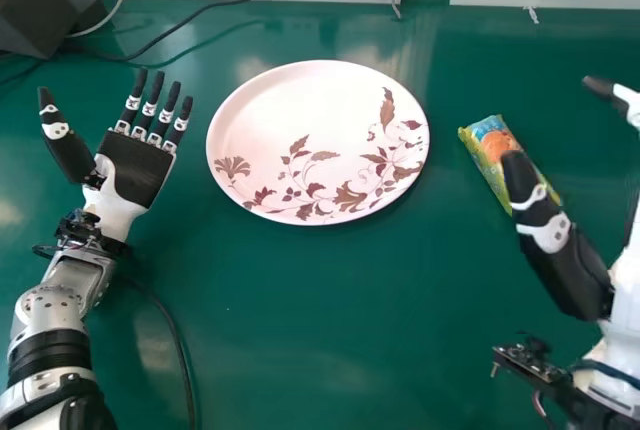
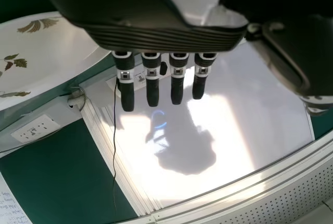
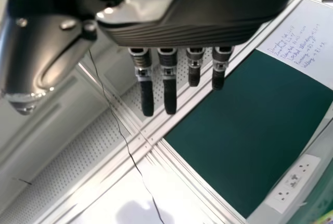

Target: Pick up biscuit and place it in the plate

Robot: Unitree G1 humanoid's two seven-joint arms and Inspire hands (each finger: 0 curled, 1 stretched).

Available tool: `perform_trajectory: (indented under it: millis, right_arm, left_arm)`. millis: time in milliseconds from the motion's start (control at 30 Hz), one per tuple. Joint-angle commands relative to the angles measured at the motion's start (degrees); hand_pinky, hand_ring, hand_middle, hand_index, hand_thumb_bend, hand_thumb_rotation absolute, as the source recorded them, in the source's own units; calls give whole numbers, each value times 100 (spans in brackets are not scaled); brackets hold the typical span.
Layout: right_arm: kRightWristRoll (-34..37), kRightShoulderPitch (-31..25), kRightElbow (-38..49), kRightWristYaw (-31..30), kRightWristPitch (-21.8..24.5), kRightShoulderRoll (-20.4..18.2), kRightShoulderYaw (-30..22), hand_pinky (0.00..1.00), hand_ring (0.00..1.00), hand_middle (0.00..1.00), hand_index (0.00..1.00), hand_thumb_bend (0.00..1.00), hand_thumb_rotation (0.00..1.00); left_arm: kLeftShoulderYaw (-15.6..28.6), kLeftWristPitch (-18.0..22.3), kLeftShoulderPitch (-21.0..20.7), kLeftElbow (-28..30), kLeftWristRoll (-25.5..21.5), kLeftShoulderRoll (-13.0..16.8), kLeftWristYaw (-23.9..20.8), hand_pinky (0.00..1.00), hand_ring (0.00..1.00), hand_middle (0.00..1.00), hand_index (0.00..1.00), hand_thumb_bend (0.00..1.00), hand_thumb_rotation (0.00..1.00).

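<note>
White floral plate (image 1: 300, 110); biscuit packet (image 1: 486, 147) apart at its 3 o'clock. Left hand (image 1: 135, 165) at 9, palm up; right hand (image 1: 548, 235) near 4, thumb partly hiding packet; fingers straight on both

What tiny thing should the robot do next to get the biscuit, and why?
Probably bring the right hand a little closer to the biscuit packet, keeping it open. The packet lies on the green table, to the right of the plate, and that hand is the nearer one, its fingers straight and holding nothing.
</note>
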State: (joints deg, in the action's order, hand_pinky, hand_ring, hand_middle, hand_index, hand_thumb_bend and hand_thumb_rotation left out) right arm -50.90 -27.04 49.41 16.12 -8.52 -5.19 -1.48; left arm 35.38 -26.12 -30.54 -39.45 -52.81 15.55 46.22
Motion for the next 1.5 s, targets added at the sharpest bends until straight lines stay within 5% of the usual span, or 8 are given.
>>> perform_trajectory:
  millis: [0, 233, 567, 900, 1200, 1467]
  right_arm:
    - [-161, 65, 182, -151, 168, -116, 28, 94, 85, 82, 79, 100, 82]
    - [-1002, 351, 495, -889, 815, -203, 151, 91, 85, 82, 78, 100, 82]
    - [-2777, 1017, 708, -1897, 1481, -230, 465, 91, 85, 83, 79, 100, 83]
    - [-3525, 1698, 766, -2870, 1783, -86, 468, 89, 85, 82, 78, 100, 82]
    - [-4022, 2142, 737, -3706, 1905, -104, 373, 90, 88, 85, 88, 100, 86]
    - [-4365, 2340, 660, -4024, 1956, -80, 272, 91, 88, 86, 89, 100, 85]
  left_arm:
    - [24, 20, 87, -132, 22, -61, 75, 84, 93, 97, 98, 100, 77]
    - [32, 22, 88, -98, 14, -67, 47, 96, 97, 98, 99, 100, 74]
    - [26, 56, 69, -111, 21, -62, 112, 97, 93, 95, 100, 100, 78]
    - [20, 118, 70, -59, 47, -85, 39, 99, 93, 96, 97, 100, 74]
    - [16, 113, 58, -105, 26, -34, 243, 100, 94, 98, 99, 100, 71]
    - [30, 76, 53, -92, 23, -16, 201, 100, 93, 97, 99, 100, 69]
